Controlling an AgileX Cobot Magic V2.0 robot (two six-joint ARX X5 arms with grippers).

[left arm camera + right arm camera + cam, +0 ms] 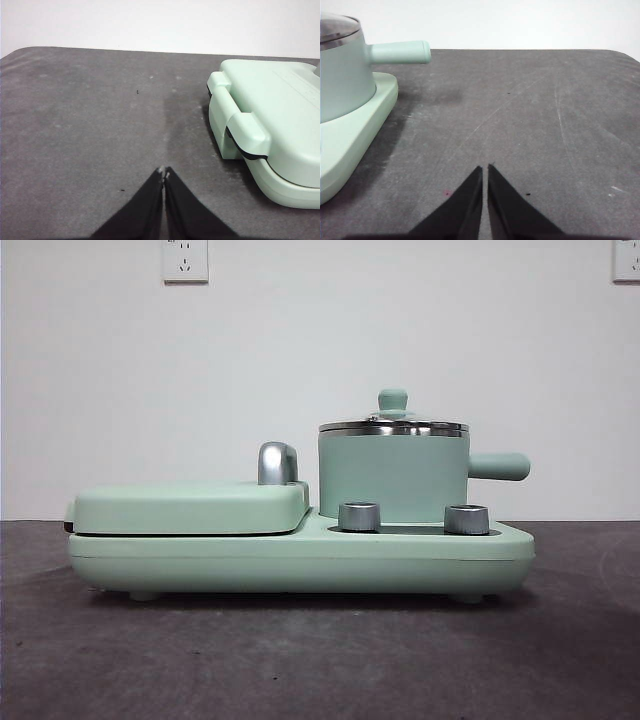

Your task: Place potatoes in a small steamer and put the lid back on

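On the right of the mint base, the steamer (393,477) sits with its lid (393,424) on, no potato in view, both grippers (164,171) (485,169) pinched closed and empty over bare worktop (530,125), so the lid's knob should be lifted straight up first.

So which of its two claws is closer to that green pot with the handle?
Right. The right gripper, shut, sits over bare table on the side where the small steamer stands with its handle. The left gripper, shut, waits off the appliance's far end, beside the griddle cover.
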